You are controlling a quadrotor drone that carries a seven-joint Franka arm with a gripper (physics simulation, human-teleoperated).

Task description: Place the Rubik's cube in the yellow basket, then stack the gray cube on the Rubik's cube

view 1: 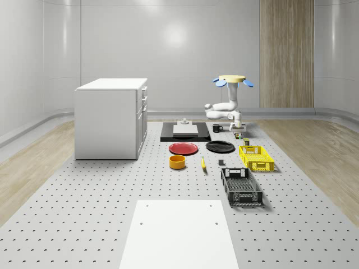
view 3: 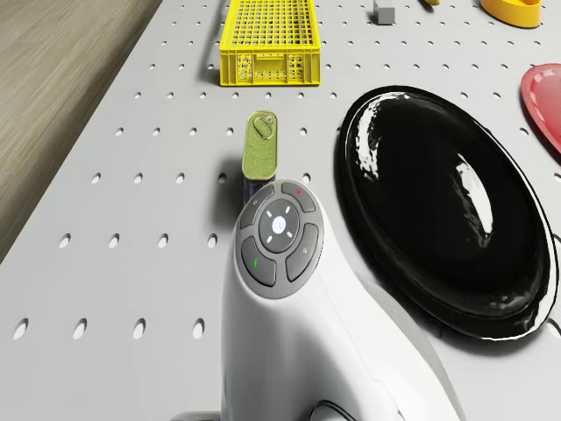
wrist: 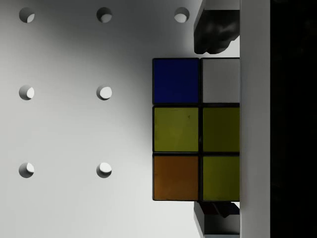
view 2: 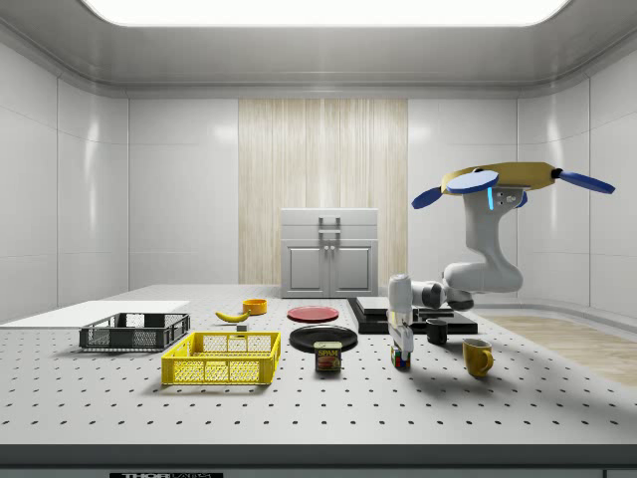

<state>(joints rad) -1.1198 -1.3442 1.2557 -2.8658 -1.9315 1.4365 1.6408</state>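
tool [view 2: 400, 351] low at the desk [view 2: 518, 408] in the side view, straddling the rubik's cube [view 2: 400, 357] beside a spam can [view 2: 328, 357], well apart from the yellow basket [view 2: 223, 358]; drone [view 2: 501, 182] hovering above a mug [view 2: 477, 357]. in the whole-scene view, drone [view 1: 232, 80] hovering over the desk's far end, gray cube [view 1: 221, 163] standing between yellow basket [view 1: 256, 157] and banana [view 1: 203, 163]. in the wrist view, fingertips [wrist: 215, 29] open on opposite sides of rubik's cube [wrist: 195, 129], not yet pinching it on the desk.

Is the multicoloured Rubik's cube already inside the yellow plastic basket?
No. The multicoloured Rubik's cube stands on the table under the gripper, apart from the yellow plastic basket.
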